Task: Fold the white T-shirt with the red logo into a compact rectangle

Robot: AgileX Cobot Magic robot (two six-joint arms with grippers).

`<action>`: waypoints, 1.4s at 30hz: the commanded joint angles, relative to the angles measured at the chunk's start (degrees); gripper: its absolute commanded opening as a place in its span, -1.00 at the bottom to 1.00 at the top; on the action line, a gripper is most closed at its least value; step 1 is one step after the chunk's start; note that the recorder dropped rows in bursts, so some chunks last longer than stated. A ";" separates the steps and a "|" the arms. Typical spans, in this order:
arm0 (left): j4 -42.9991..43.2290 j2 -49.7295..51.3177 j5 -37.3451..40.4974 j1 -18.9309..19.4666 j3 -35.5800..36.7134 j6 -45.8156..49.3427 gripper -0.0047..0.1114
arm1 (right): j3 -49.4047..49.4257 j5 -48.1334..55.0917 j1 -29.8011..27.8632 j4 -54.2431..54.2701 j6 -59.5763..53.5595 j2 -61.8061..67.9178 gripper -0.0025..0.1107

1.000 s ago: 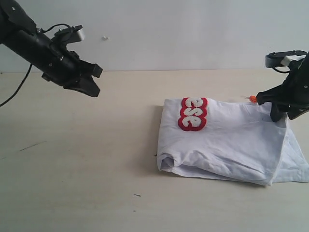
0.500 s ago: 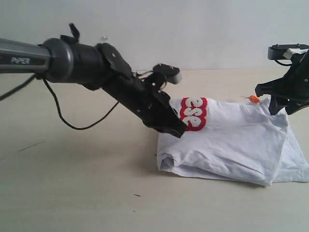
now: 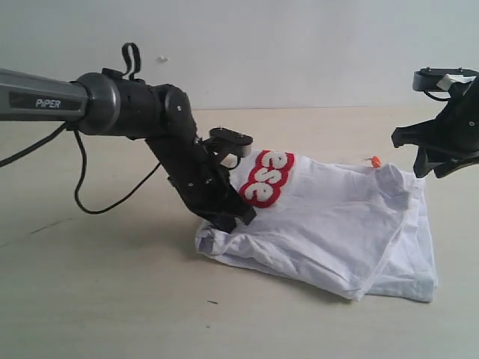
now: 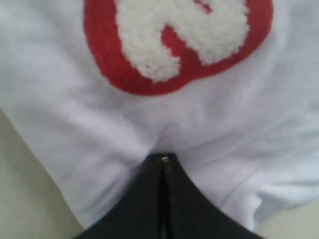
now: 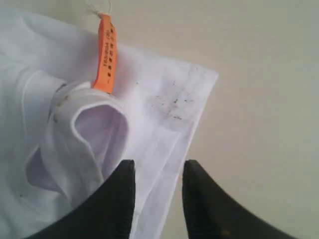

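The shirt (image 3: 329, 224) is lying half-folded in rumpled white layers toward the table's (image 3: 112, 299) three o'clock side. At its nine o'clock edge the left gripper (image 3: 234, 218), jaws together, is pressing on the cloth beside the logo (image 3: 266, 178). At two o'clock the right gripper (image 3: 430, 166) is hovering, jaws apart and empty, above the corner by the tag (image 3: 372, 160).

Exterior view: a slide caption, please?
Left gripper, shut, presses on the folded white T-shirt beside its red logo; right gripper hovers nearby.

Black arm (image 3: 183, 168), grey PiPER-marked link (image 3: 37, 97)
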 commanded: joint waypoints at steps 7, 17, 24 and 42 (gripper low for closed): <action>-1.09 -6.64 -5.32 9.40 15.47 -2.46 -0.92 | -1.86 8.62 1.52 15.42 -12.32 -0.21 -0.39; -2.93 -14.00 -2.53 4.68 26.05 -4.13 -0.92 | -2.09 11.20 10.52 26.76 -22.19 1.56 -0.02; -5.49 -24.05 -8.99 4.62 26.05 -4.01 -0.92 | -2.09 4.32 10.52 17.82 -15.91 1.69 0.07; -6.10 -35.72 -15.02 6.73 26.05 -2.99 -0.92 | -8.20 4.04 10.52 29.88 -22.75 15.07 -0.10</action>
